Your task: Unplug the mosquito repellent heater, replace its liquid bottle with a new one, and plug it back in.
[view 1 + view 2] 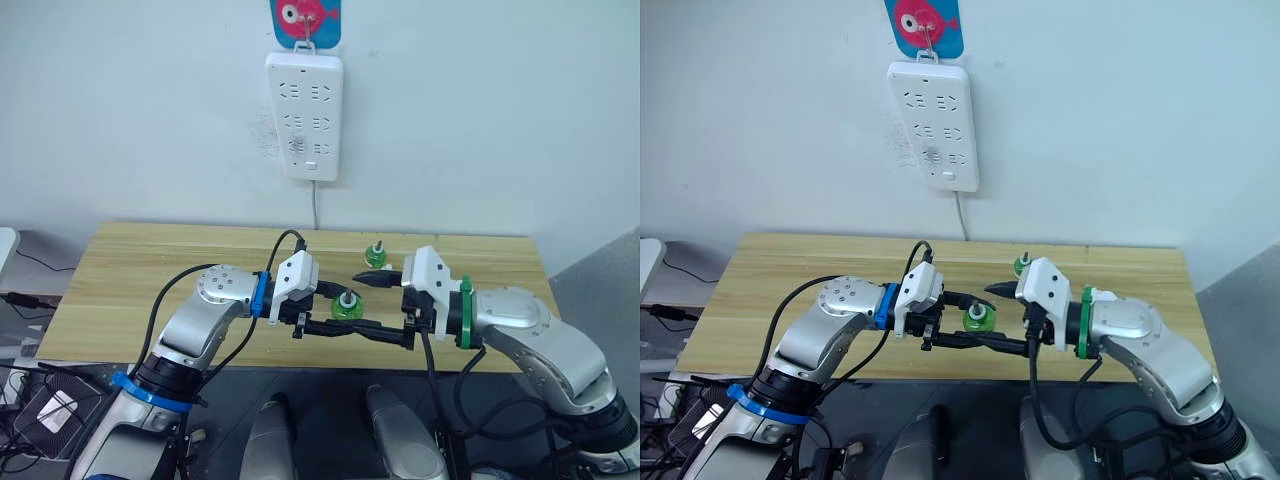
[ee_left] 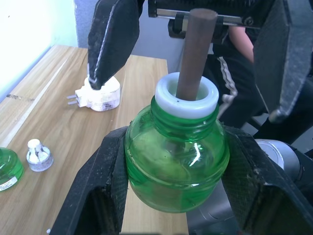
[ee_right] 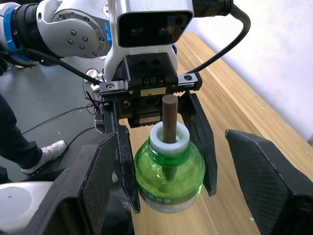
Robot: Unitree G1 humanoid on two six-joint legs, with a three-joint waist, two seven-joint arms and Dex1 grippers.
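My left gripper (image 1: 335,310) is shut on a capless green bottle (image 1: 347,305) with a white collar and a dark wick (image 2: 195,54), held upright well above the table. Facing it, my right gripper (image 1: 365,308) is open, its fingers (image 3: 98,186) standing either side of the bottle's top without touching it. A second green bottle (image 1: 376,256) stands on the table behind them. I cannot tell which of the two is the new one. The mosquito repellent heater (image 2: 100,93) lies unplugged on the wood, prongs sideways.
A white power strip (image 1: 304,115) hangs on the wall above the wooden table (image 1: 150,270), all its sockets bare. A small white cap (image 2: 39,155) lies loose on the wood near the second bottle. A person's leg and shoe (image 3: 44,152) show on the floor beside the table.
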